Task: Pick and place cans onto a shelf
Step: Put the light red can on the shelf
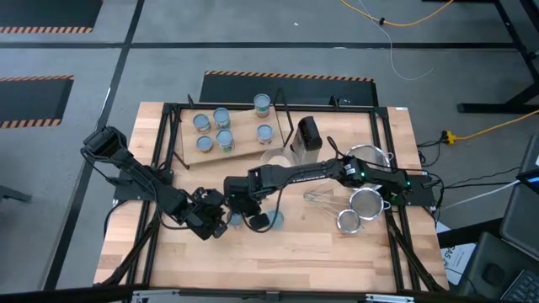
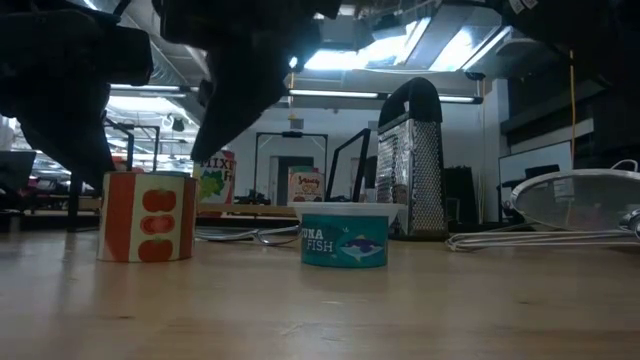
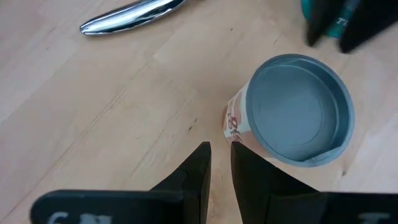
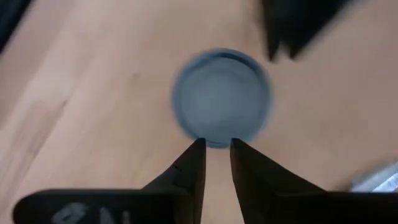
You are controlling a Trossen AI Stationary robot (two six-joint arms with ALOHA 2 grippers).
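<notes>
A can with a red tomato label (image 2: 148, 215) stands upright on the tabletop; it also shows in the left wrist view (image 3: 298, 112). A teal tuna can (image 2: 343, 237) stands to its right (image 1: 271, 220). My left gripper (image 3: 221, 165) is slightly open, just beside the tomato can's side. My right gripper (image 4: 216, 155) is slightly open, above the round blue-grey top of a can (image 4: 221, 96), probably the tuna can. Several more cans (image 1: 222, 126) stand on the light-wood shelf (image 1: 240, 150) at the far left.
A black grater (image 1: 308, 135) and a whitish bowl (image 1: 276, 157) stand beside the shelf. Metal strainers (image 1: 365, 202) and a whisk (image 1: 320, 198) lie at the right. A shiny utensil (image 3: 134, 14) lies near the tomato can. A black frame borders the table.
</notes>
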